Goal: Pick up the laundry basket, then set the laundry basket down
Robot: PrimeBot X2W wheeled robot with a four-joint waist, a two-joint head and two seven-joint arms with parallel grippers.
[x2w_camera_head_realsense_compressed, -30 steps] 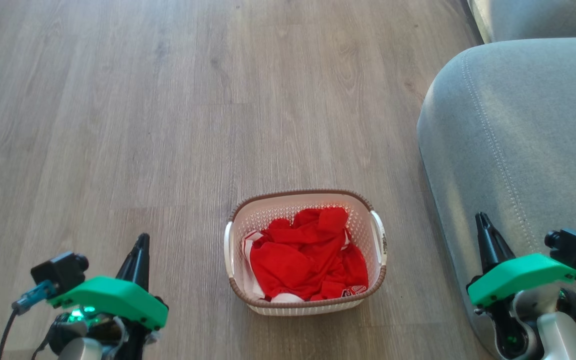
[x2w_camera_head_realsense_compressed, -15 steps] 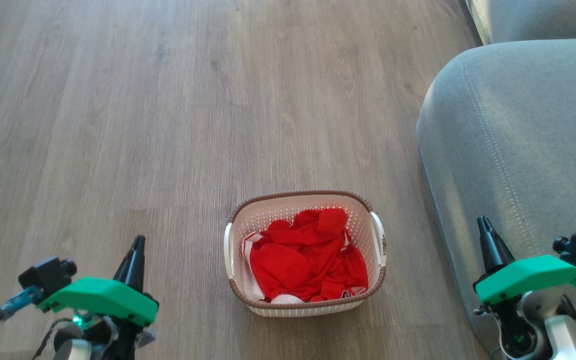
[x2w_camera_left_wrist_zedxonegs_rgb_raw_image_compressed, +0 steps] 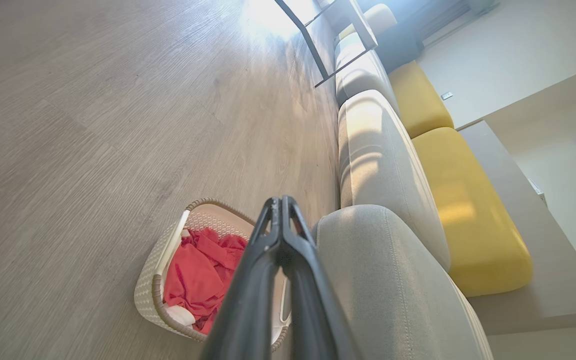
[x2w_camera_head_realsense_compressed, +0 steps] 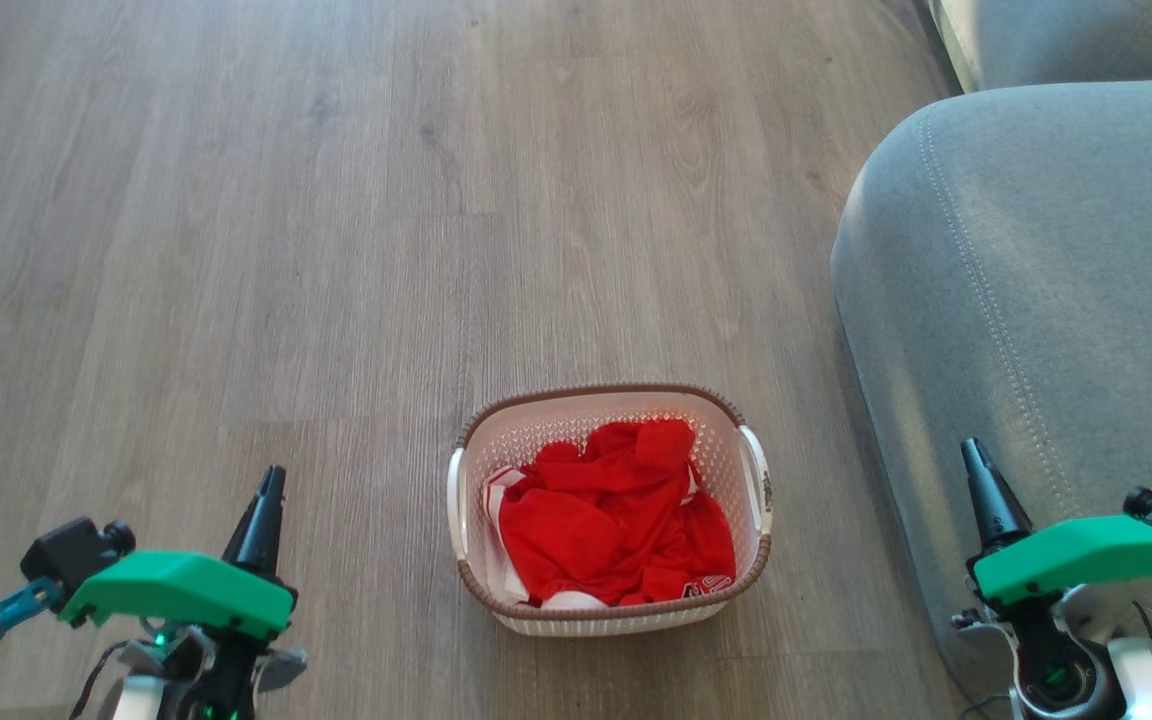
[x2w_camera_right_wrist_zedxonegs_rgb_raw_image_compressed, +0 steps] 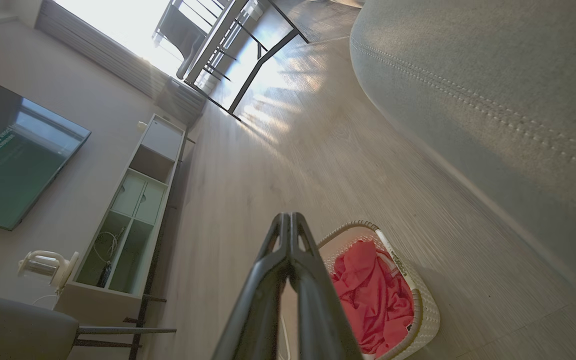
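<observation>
The laundry basket point(x2w_camera_head_realsense_compressed: 612, 618) stands on the wood floor at lower centre, white and perforated with a brown braided rim and white side handles. Red-and-white clothing point(x2w_camera_head_realsense_compressed: 611, 525) is bunched inside it. My left gripper point(x2w_camera_head_realsense_compressed: 270, 478) sits at the lower left, well apart from the basket, fingers shut together and empty. My right gripper point(x2w_camera_head_realsense_compressed: 972, 452) is at the lower right, against the sofa arm, also shut and empty. In the left wrist view the basket point(x2w_camera_left_wrist_zedxonegs_rgb_raw_image_compressed: 149, 285) lies behind my shut fingers point(x2w_camera_left_wrist_zedxonegs_rgb_raw_image_compressed: 280, 205). The right wrist view shows the basket point(x2w_camera_right_wrist_zedxonegs_rgb_raw_image_compressed: 430, 312) just right of that gripper's point(x2w_camera_right_wrist_zedxonegs_rgb_raw_image_compressed: 289, 218) shut fingers.
A grey sofa arm point(x2w_camera_head_realsense_compressed: 1036, 280) bulges in at the right, close to the basket's right handle. Yellow cushions point(x2w_camera_left_wrist_zedxonegs_rgb_raw_image_compressed: 463, 210) and a black-legged table point(x2w_camera_left_wrist_zedxonegs_rgb_raw_image_compressed: 328, 45) line the sofa side. A low shelf unit point(x2w_camera_right_wrist_zedxonegs_rgb_raw_image_compressed: 128, 210) and a TV point(x2w_camera_right_wrist_zedxonegs_rgb_raw_image_compressed: 13, 155) stand across the floor.
Both grippers have turned a little nearly in place, staying shut. The basket has not moved on the floor.
</observation>
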